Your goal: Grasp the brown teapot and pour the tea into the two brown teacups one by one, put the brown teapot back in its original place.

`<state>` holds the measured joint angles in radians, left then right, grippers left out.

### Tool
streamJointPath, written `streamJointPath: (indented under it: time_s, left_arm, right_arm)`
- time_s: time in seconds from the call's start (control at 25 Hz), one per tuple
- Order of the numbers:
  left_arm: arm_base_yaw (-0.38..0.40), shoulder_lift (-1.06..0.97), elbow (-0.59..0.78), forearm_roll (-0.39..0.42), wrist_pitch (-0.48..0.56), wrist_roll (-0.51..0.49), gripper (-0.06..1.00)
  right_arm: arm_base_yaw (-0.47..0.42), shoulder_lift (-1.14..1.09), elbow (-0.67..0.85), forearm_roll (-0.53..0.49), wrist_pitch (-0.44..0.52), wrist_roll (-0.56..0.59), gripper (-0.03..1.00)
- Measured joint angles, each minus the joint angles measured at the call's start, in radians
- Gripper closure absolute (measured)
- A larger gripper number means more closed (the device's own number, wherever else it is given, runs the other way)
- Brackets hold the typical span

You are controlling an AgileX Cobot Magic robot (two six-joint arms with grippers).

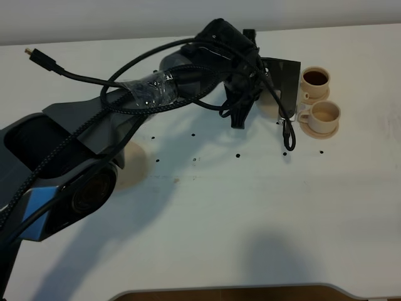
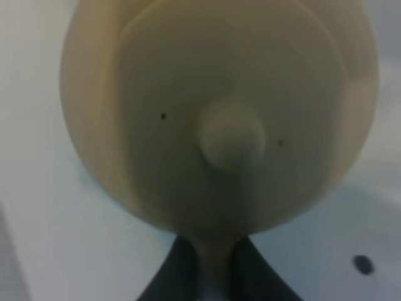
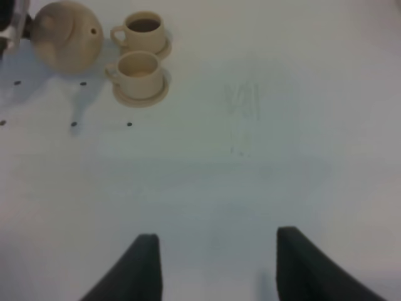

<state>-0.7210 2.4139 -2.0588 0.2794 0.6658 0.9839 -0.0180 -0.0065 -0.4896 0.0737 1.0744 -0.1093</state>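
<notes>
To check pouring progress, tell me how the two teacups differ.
The far teacup holds dark tea. The near teacup shows only a pale tan inside, so it looks unfilled or barely filled. In the high view the far teacup sits farther back and the near teacup stands just in front of it. Both are small beige cups with loop handles turned toward the teapot.

Robot lab bench, plain white table (image 1: 263,207), black dot marks (image 1: 238,155), cable-wrapped arm (image 1: 156,88)
</notes>
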Motion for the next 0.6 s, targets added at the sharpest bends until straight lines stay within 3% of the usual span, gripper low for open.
streamJointPath:
  time_s: [0.6]
  left_arm:
    - [-0.034, 0.0, 0.0, 0.037, -0.106, 0.076, 0.82]
  right_arm:
    - [0.0, 0.0, 0.0, 0.0, 0.0, 0.0, 0.55]
